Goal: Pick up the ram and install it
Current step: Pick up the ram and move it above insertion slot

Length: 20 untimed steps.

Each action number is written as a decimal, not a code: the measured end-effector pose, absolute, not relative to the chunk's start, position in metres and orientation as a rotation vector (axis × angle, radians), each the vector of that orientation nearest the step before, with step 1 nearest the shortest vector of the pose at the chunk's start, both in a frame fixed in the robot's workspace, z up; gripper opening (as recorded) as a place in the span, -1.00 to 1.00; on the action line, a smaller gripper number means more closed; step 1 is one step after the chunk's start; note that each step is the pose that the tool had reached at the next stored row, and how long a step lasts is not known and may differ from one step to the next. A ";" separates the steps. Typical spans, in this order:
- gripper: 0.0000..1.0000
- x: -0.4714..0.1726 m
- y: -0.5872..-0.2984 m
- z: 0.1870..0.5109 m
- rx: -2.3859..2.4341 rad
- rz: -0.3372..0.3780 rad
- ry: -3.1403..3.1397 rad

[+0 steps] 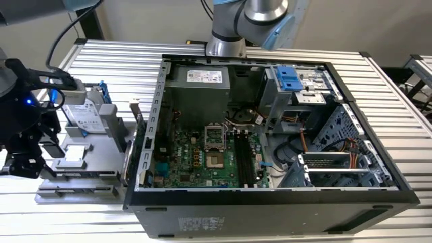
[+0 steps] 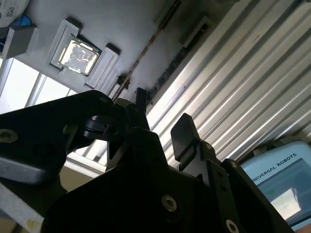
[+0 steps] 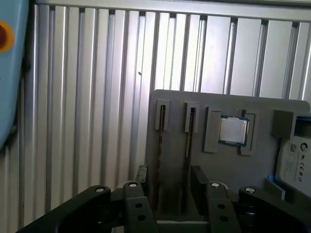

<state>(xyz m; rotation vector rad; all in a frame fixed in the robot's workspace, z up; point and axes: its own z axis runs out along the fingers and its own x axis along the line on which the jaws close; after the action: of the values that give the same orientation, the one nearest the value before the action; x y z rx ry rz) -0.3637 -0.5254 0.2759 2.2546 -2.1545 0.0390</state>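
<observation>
Hovering above a matte grey fixture (image 3: 170, 102), the black gripper (image 3: 170, 177) has its jaws spread and pinching nothing; two blocky, flat-faced fingers (image 3: 141, 175) show in both wrist views.

Two thin dark boards stand on edge in narrow parallel slots of the fixture. One ram (image 3: 160, 145) and the other ram (image 3: 188, 145) lie side by side but apart. In the first wrist view both run into the gap between the spread jaws, with neither finger touching them.

Beside the rams one square chip (image 3: 233, 130) with a shiny silver lid lies flat in a stepped recess. Past it sits one boxy silver drive (image 3: 294, 162) with a white label.

The fixture rests on a tabletop (image 3: 97, 73) of ribbed aluminium slats, pale and glossy.

In the exterior view the gripper and fixture are at nine o'clock from one open black steel case (image 1: 270, 215). Inside the case lies a green board (image 1: 196, 157) with long black slots (image 1: 244, 158) at its three o'clock side. A perforated metal cage (image 1: 337, 167) sits further toward three o'clock. One grey arm base (image 1: 226, 45) stands at twelve o'clock from the case.
</observation>
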 end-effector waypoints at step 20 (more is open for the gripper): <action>1.00 -0.355 -0.537 0.247 2.232 0.039 -2.178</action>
<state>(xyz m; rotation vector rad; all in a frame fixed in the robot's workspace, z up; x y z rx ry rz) -0.3546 -0.5366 0.2467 2.2318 -2.1782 0.0393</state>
